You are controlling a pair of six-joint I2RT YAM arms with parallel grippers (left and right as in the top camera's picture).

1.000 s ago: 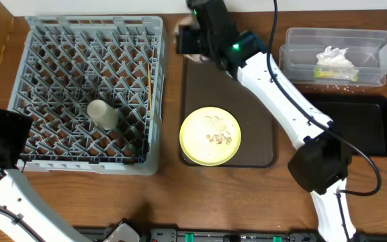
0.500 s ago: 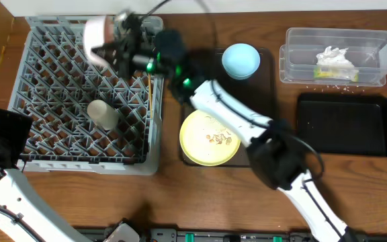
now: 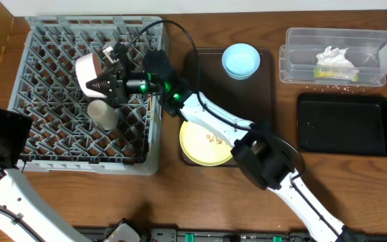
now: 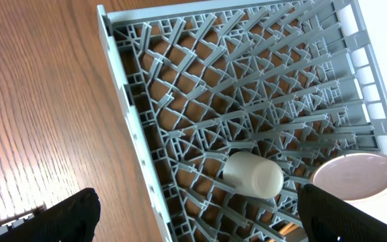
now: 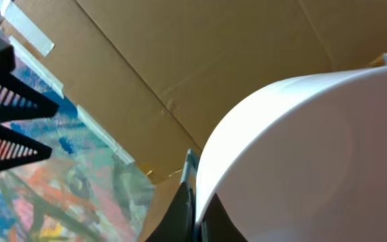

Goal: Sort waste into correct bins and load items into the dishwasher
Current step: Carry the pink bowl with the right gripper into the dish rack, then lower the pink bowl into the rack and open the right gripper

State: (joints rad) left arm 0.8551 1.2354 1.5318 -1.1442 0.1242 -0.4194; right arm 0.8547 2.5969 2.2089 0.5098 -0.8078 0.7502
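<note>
My right gripper [image 3: 107, 83] reaches over the grey dishwasher rack [image 3: 86, 163] and is shut on the rim of the small white bowl [image 3: 88, 70], held tilted above the pegs. In the right wrist view the bowl [image 5: 301, 154] fills the lower right of the frame, its rim pinched in the gripper [image 5: 195, 216]. The pale cup [image 3: 103, 114] lies on its side in the rack just below. My left gripper [image 4: 200, 225] hangs open over the rack's near-left edge [image 4: 123, 87], seeing cup [image 4: 252, 175] and bowl [image 4: 358, 178]. The light blue bowl [image 3: 240, 60] and yellow-green plate [image 3: 208, 142] with crumbs sit on the brown tray [image 3: 264, 101].
The clear tub [image 3: 375, 47] at the back right holds the white napkin [image 3: 334, 59] and a bit of wrapper. The flat black tray [image 3: 345, 124] lies in front of it. My right arm [image 3: 207, 117] spans from the plate to the rack.
My right arm has swung left from the brown tray's far end to the rack, carrying the white bowl, then come nearer. The light blue bowl now shows. The left arm is still.
</note>
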